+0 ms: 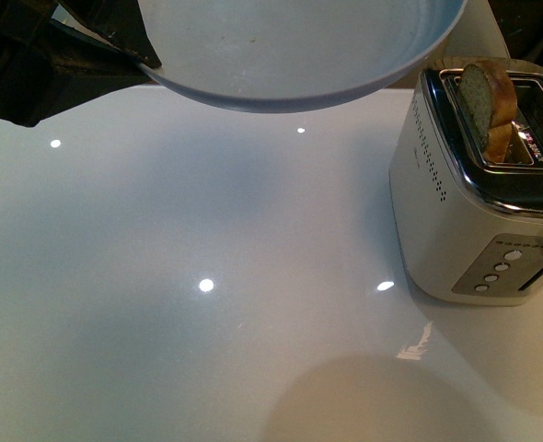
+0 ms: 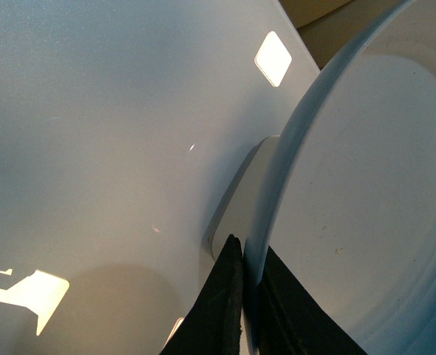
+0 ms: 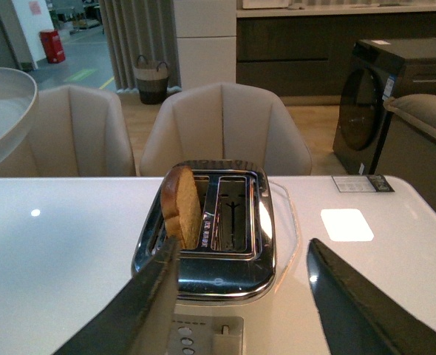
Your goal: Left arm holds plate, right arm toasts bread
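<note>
Left claw [image 2: 249, 255] pinches the plate [image 2: 366, 222] rim — right claw [image 3: 244, 242] gapes wide (empty) near the toaster [image 3: 225, 277]

Your open room is the white table [image 1: 207, 276], middle and left. Toaster [image 1: 474, 203] blocks the right side, with bread [image 1: 488, 97] sticking up from its left slot and the slot beside it open. Plate [image 1: 299, 55] hangs above the table's far part, pinched at the rim by left gripper [image 2: 249, 292]. Right gripper [image 3: 242, 255], jaws wide, faces the toaster.
</note>
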Action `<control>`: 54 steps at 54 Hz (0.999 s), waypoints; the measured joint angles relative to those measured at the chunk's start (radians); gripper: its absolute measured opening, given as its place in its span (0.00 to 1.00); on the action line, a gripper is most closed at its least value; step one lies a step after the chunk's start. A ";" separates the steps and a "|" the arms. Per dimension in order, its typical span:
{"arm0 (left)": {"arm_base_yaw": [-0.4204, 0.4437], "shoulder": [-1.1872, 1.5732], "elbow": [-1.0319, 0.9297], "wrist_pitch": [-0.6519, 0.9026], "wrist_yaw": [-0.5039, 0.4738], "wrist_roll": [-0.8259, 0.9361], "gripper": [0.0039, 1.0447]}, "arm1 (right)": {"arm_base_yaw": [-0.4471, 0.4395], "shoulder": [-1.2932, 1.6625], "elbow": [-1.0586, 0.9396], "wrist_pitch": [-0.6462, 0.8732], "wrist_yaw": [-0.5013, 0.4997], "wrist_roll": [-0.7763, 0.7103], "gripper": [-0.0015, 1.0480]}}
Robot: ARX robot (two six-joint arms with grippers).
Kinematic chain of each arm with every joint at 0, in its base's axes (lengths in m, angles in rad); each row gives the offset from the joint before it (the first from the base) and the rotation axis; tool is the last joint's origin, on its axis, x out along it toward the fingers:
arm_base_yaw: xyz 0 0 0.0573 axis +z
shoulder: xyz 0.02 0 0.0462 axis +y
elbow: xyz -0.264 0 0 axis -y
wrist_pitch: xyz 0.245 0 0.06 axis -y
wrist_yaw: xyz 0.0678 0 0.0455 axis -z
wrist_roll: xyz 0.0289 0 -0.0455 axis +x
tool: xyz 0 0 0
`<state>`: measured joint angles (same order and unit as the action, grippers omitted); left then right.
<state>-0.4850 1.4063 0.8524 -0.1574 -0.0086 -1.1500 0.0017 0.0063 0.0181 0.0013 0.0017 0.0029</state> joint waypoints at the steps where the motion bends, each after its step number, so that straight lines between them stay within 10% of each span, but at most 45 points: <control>1: 0.000 0.000 0.000 0.000 0.000 0.000 0.03 | 0.000 0.000 0.000 0.000 0.000 0.000 0.55; 14: -0.004 0.002 0.046 -0.098 -0.033 0.040 0.03 | 0.000 -0.001 0.000 0.000 0.000 0.000 0.93; 54: 0.489 0.439 0.061 0.173 0.185 0.481 0.03 | 0.000 -0.001 0.000 0.000 0.000 0.000 0.91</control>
<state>0.0036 1.8454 0.9134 0.0154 0.1764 -0.6685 0.0017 0.0055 0.0181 0.0013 0.0017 0.0029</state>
